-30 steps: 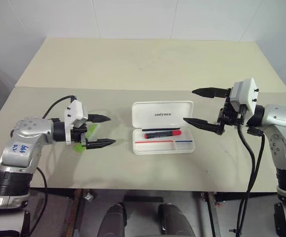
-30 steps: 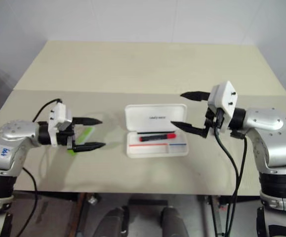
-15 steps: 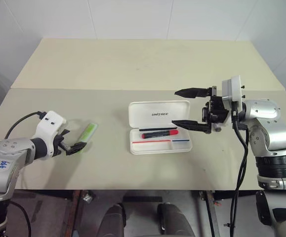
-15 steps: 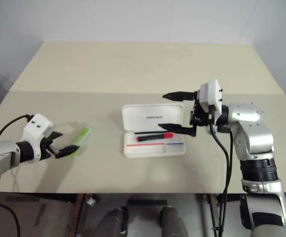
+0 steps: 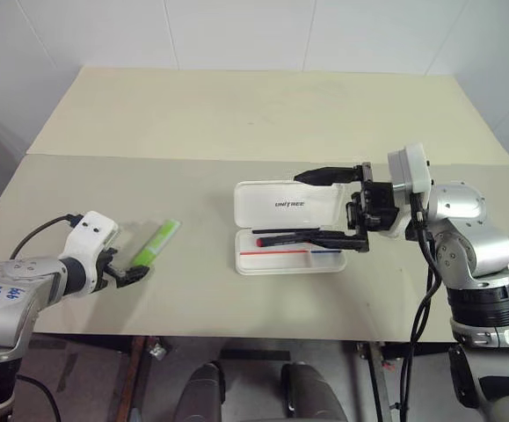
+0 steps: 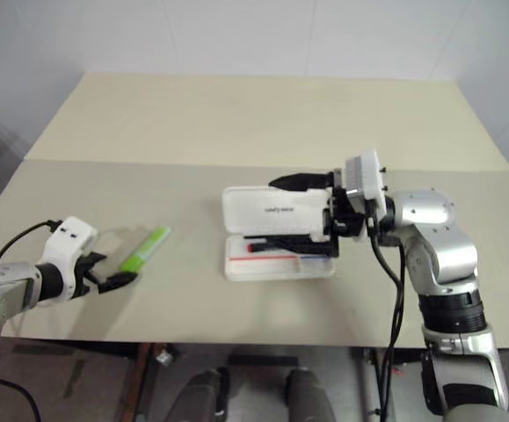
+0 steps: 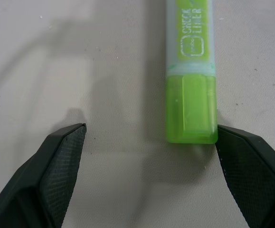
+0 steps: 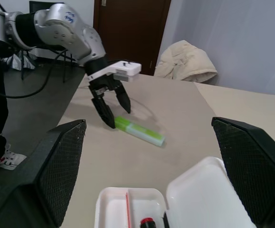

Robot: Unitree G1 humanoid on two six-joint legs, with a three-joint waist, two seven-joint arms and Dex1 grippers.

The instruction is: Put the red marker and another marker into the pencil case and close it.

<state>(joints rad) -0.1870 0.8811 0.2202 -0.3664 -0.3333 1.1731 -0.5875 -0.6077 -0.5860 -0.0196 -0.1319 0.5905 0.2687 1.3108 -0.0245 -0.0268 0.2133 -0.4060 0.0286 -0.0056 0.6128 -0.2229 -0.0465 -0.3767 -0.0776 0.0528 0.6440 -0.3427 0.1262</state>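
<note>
A: Where is the green highlighter (image 5: 156, 243)?
B: It lies flat on the beige table (image 5: 236, 123), well left of the pencil case (image 5: 289, 227). The left gripper (image 5: 132, 274) is down at its near end with its fingers wide; in the left wrist view one fingertip (image 7: 244, 156) is just beside the cap and the other stands well clear, so nothing is gripped.

A: And the case?
B: It lies open near the table's middle, its lid flat on the far side with "UNITREE" printed on it. The red marker (image 5: 282, 236) lies inside the tray, beside the thin red and blue lines.

A: The right gripper (image 5: 324, 204)?
B: It points left over the case, fingers spread wide, one above the lid and one above the tray, holding nothing.
</note>
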